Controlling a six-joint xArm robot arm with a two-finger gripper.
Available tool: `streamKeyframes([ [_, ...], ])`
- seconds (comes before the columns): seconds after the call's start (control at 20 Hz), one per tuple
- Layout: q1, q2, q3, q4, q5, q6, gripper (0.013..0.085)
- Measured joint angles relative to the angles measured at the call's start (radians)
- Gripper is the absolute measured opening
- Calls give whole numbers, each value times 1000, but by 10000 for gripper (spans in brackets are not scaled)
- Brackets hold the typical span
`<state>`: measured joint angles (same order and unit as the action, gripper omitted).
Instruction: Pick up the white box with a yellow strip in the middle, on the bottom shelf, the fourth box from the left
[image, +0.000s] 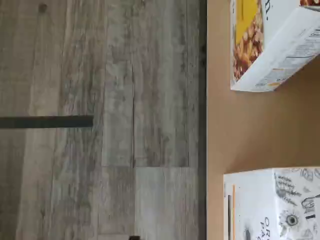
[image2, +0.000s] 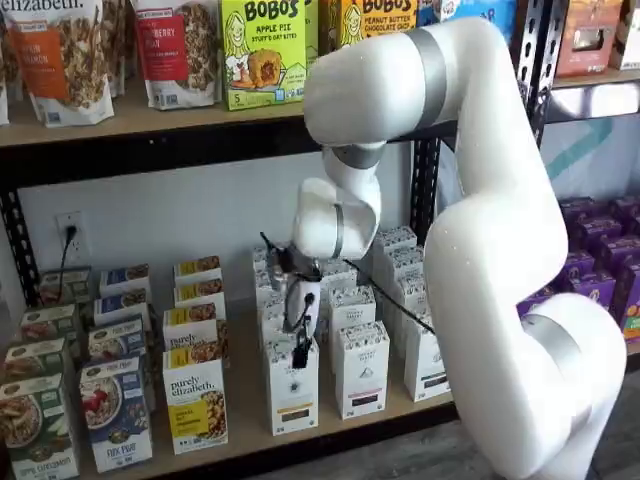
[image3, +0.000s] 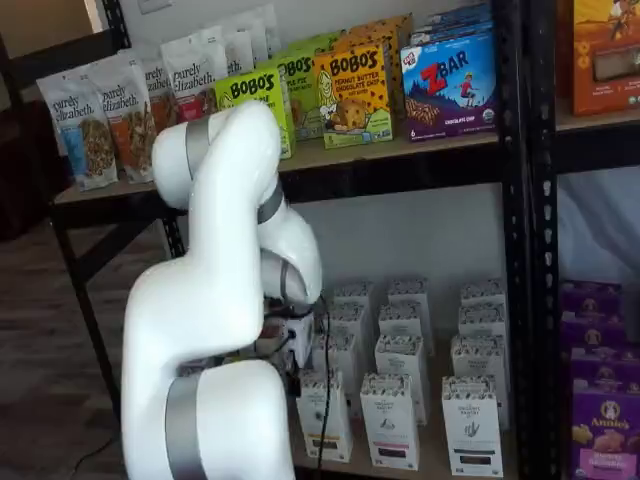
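Stands upright at the near edge of the surface (image2: 246, 398), front of its row: the white box (image2: 292, 388), tall and narrow, speckled on top, with an orange-yellow strip down the front showing best in the wrist view (image: 260, 205). Sits between a yellow granola carton (image2: 195, 405) to the left and another white carton (image2: 362, 368) to the right, with gaps on both sides.

Probably light, being thin cardboard and likely part hollow; stiff at the edges but liable to dent in the broad faces. Smooth printed skin, so somewhat slippery. Best taken across the narrow width, high on the body near the top, squeezed gently. Tall and thin, so easily toppled by a nudge into the boxes behind.

Hanging right in front of the box's upper part in a shelf view: the black fingers (image2: 300, 350), seen as one dark shape against cable and print, so cannot tell whether spread or closed. Hidden altogether by the arm in the other fixed view, and absent from the wrist view. Box cut off by the frame in the wrist view; strip small but visible in both shelf views.
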<state>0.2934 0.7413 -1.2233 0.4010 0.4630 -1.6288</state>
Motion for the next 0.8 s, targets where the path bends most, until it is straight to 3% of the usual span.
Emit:
streamKeyframes([
  [0.15,-16,-5,-16,-45,97,29,850],
  [0.25,-20,-12,-5,-52,105,31,850],
  [0.6,-14,-16,41,42,-17,-56,850],
  [0.8,-16,14,8,45,-34,-60,850],
])
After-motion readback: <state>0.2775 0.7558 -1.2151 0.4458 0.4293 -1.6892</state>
